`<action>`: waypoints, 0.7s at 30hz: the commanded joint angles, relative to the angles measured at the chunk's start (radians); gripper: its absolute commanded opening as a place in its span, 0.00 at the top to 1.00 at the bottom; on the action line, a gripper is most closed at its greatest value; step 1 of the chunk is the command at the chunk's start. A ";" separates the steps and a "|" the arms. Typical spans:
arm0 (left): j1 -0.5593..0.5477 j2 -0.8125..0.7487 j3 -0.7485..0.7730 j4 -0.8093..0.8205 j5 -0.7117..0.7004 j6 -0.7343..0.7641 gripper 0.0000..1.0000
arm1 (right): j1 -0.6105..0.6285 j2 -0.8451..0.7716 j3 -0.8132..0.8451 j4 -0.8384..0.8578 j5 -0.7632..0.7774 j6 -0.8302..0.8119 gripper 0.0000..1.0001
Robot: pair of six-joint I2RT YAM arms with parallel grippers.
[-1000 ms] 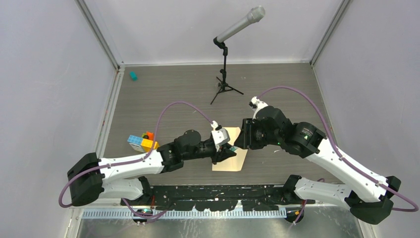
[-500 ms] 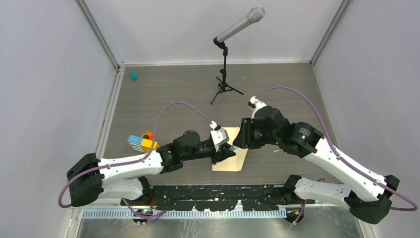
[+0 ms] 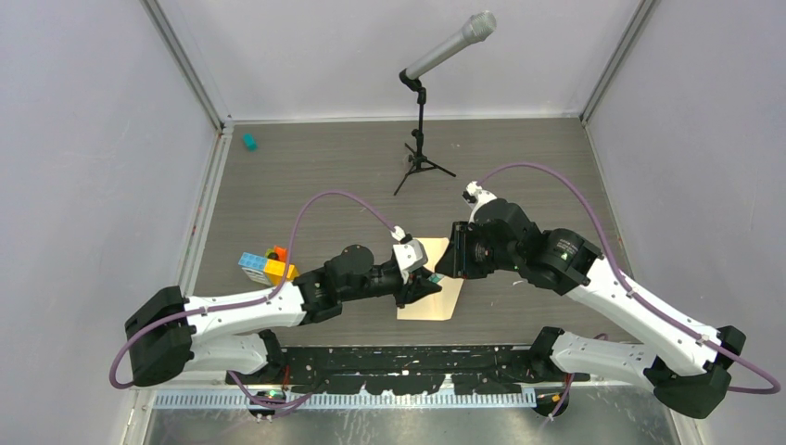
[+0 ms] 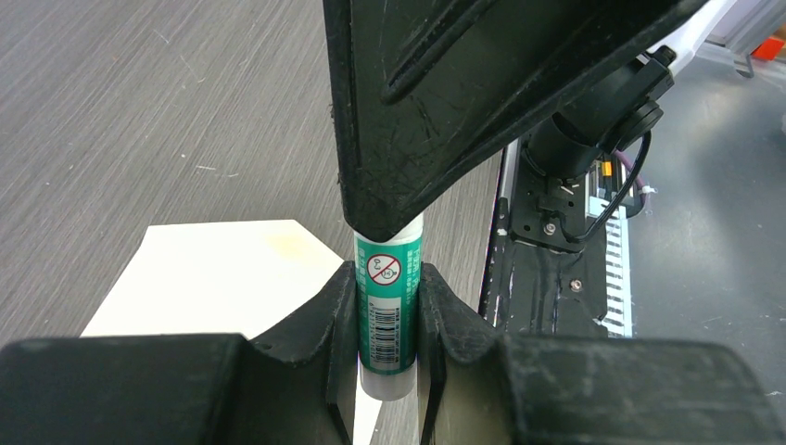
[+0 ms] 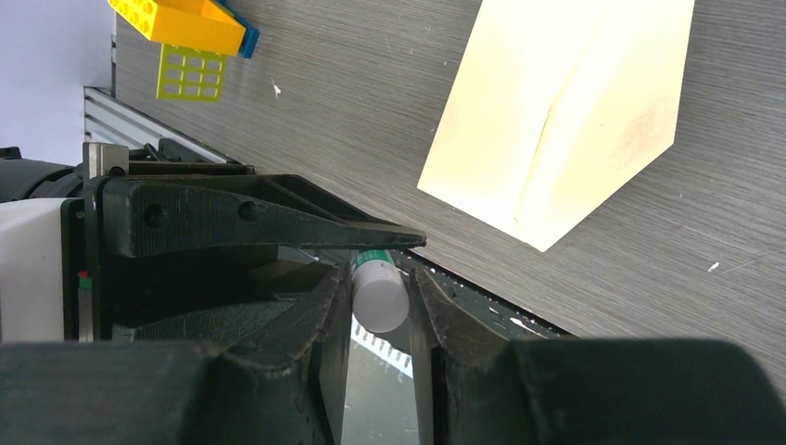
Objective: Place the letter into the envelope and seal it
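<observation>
both arms reach in over mid-counter [image 3: 324, 176], claws nose to nose above the envelope [image 3: 428, 304]. left arm is stretched low toward the right, and the left claw [image 4: 387, 274] is clamped on the green body of a glue stick [image 4: 389, 320]. right arm is bent at the elbow and reaches left, with the right claw [image 5: 380, 278] pinching the stick's white end. envelope lies flat on the counter under them, near side, creased, one corner angled. can't pick out the letter.
</observation>
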 commanded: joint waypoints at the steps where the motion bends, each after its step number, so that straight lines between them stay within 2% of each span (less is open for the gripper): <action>1: -0.001 -0.010 -0.004 0.095 -0.023 -0.007 1.00 | 0.000 0.004 0.002 0.050 -0.027 0.007 0.72; 6: -0.001 -0.010 -0.009 0.096 -0.018 -0.003 1.00 | -0.001 -0.002 0.009 0.051 -0.036 0.004 0.87; 10: -0.002 -0.014 -0.016 0.079 -0.007 0.011 1.00 | -0.015 0.001 0.051 0.032 -0.068 -0.017 0.95; 21: 0.000 -0.052 -0.020 0.009 0.034 0.035 1.00 | -0.079 -0.005 0.125 -0.050 -0.155 -0.061 0.99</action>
